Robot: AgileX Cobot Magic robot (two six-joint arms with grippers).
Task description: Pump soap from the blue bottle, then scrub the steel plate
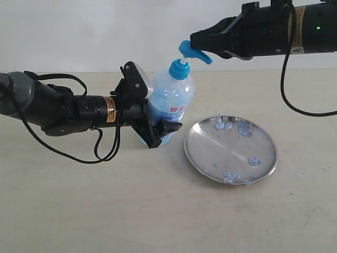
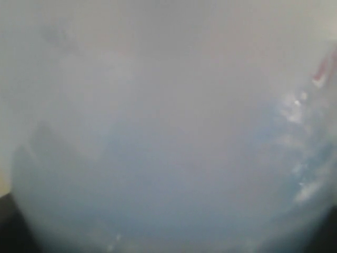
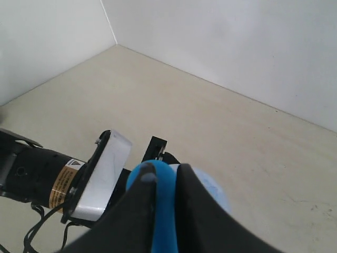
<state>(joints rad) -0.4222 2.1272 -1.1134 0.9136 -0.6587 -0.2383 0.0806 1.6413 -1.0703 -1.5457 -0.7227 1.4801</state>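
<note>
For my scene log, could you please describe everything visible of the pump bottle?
The pump bottle is clear plastic, with bright blue pump head and collar, red and blue print, pale blue soap inside. Roughly upright beside the steel plate, it is clamped by the left end effector; the right end effector is closed against its pump head.

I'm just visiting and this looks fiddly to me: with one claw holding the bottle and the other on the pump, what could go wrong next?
Pressing the pump could tilt the blue bottle, since the left gripper holds only its lower body. The right gripper is closed against the narrow pump head and might slip off. Blobs of soap lie near the rim of the steel plate, so scrubbing may push them onto the table.
</note>
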